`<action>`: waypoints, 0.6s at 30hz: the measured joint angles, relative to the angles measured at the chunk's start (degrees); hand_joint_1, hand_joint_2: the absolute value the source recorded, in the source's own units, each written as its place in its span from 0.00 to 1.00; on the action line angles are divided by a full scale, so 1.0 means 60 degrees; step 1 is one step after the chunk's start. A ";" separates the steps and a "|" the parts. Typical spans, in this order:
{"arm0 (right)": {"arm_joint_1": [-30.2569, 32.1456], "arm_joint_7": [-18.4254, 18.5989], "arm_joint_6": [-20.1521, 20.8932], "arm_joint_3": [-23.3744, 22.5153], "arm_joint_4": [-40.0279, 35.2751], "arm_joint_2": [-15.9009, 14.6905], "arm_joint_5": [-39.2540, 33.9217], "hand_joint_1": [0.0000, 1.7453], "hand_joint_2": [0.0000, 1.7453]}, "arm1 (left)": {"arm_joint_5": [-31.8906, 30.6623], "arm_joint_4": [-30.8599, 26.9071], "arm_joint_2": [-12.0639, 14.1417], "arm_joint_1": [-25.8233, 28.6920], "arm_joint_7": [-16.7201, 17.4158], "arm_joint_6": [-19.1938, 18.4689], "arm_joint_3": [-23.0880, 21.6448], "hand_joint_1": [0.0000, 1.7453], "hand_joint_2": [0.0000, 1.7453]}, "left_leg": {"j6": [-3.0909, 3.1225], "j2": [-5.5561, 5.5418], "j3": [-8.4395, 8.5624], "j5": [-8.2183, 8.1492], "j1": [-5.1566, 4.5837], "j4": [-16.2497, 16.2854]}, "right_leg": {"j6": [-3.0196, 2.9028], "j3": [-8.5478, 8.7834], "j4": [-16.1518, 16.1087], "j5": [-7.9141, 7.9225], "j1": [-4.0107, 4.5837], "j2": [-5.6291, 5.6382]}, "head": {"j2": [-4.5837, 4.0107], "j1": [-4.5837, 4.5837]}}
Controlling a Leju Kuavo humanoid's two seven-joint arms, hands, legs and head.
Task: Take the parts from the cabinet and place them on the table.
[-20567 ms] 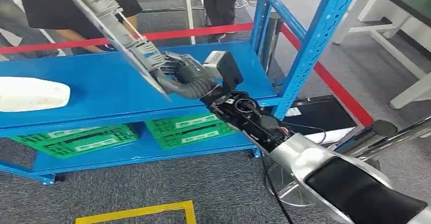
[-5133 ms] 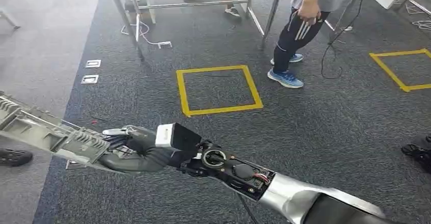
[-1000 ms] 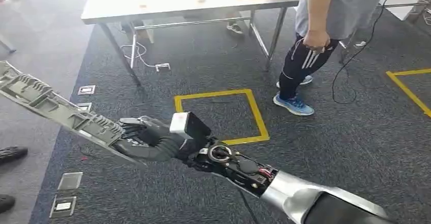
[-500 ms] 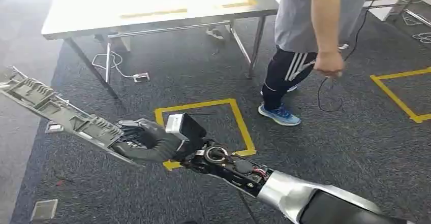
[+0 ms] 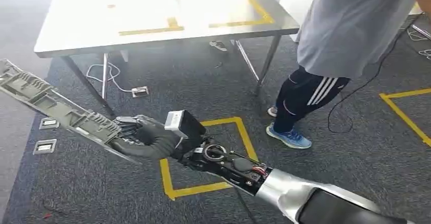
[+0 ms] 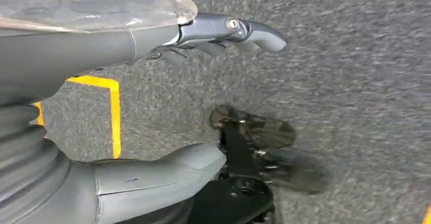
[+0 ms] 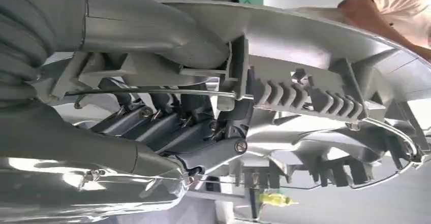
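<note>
A long grey plastic part [image 5: 51, 104] with ribs and clips is gripped by my right hand [image 5: 145, 137], which holds it by its near end above the carpet. The part slants up toward the left edge of the head view. In the right wrist view the dark fingers [image 7: 167, 127] wrap the ribbed part [image 7: 325, 97] with the thumb on the other face. The pale table [image 5: 152, 10] with yellow tape marks stands ahead, beyond the part. My left hand [image 6: 127, 41] hangs over the carpet with fingers apart and holds nothing.
A person [image 5: 345, 36] in a grey shirt stands at the table's right corner, close to my right arm. A yellow tape square [image 5: 203, 155] lies on the carpet under the arm. Floor sockets [image 5: 45, 135] and cables [image 5: 109, 74] sit near the table's left legs.
The whole picture has shifted: the camera has moved, and the table and the person now appear nearer and larger. My right hand still holds the grey part the same way.
</note>
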 joint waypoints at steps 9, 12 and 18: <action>-0.0108 0.0029 -0.0153 -0.0080 -0.0117 0.0011 -0.0011 1.00 1.00 | 0.0015 -0.0011 0.0077 -0.0182 0.0062 0.0011 -0.0098 0.00 1.00 | -0.0802 0.0158 -0.1688 -0.0873 0.0370 0.2706 | 0.0067 0.1261 -0.0922 -0.0210 -0.0509 -0.0002 | 0.0000 0.0190; -0.0019 0.0047 -0.0259 -0.0117 -0.0117 0.0011 -0.0029 1.00 1.00 | 0.0044 -0.0011 0.0110 -0.0160 0.0095 0.0000 -0.0127 0.00 1.00 | -0.1281 0.0259 -0.1899 -0.0276 0.0730 0.1988 | 0.0418 0.1462 -0.0791 -0.0500 -0.0862 0.0033 | 0.0000 0.0186; 0.0003 0.0073 -0.0335 -0.0222 -0.0200 0.0011 -0.0040 1.00 1.00 | 0.0077 -0.0011 0.0103 -0.0203 0.0142 0.0015 -0.0211 0.00 1.00 | -0.0965 0.0268 -0.1539 0.1018 0.1042 0.0157 | 0.1139 0.1410 -0.0240 -0.1119 -0.1063 0.0050 | 0.0000 0.0084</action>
